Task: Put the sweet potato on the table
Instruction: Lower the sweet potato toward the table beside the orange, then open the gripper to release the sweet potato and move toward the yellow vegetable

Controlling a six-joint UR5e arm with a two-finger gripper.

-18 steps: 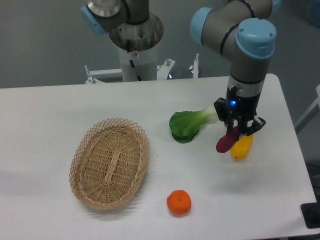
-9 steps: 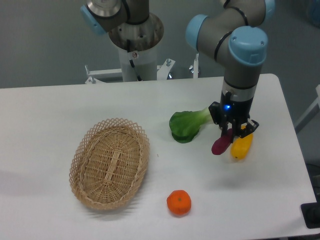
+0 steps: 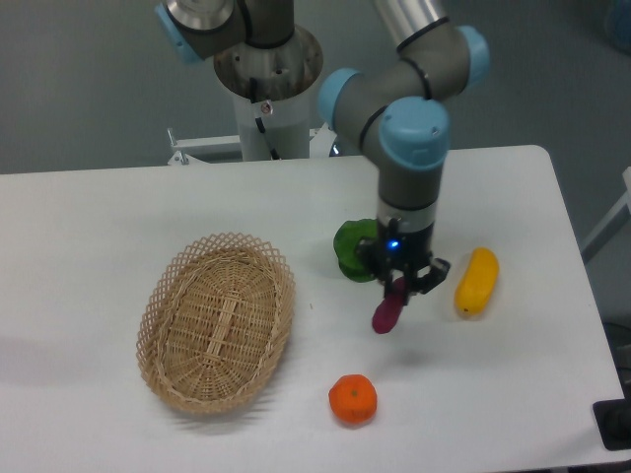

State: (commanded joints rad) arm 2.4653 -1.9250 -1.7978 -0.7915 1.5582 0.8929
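One sweet potato (image 3: pixel 385 313) hangs nose-down from your gripper (image 3: pixel 397 286), fingers pinching its upper end, well above the table (image 3: pixel 99 217). It's up-right of the orange (image 3: pixel 353 399), with the leafy green (image 3: pixel 352 248) beyond and the basket (image 3: pixel 216 322) left: bare tabletop below suits a release.

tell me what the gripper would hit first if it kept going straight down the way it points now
The gripper points down, shut on the sweet potato, which hangs below it. Straight down lies bare table, so the sweet potato's lower tip would probably touch first. The orange looks off to the side, though depth is unclear.
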